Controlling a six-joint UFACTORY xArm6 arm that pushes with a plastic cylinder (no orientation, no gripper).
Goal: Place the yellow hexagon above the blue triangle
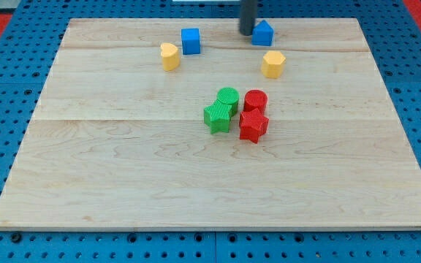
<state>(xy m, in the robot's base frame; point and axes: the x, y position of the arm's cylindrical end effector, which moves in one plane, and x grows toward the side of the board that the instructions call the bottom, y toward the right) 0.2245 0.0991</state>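
A: Yellow hexagonal block lies just below the blue triangular block, near the wooden board's top edge.
B: And my tip?
A: A bare rod, no fingers; just left of the blue triangular block, perhaps touching.
B: Risk?
A: Little room above; pushing may displace the triangle or overrun the board's edge.

near the frame's top, our tip sits just left of the blue triangle, touching or nearly; the yellow hexagon lies just below it.
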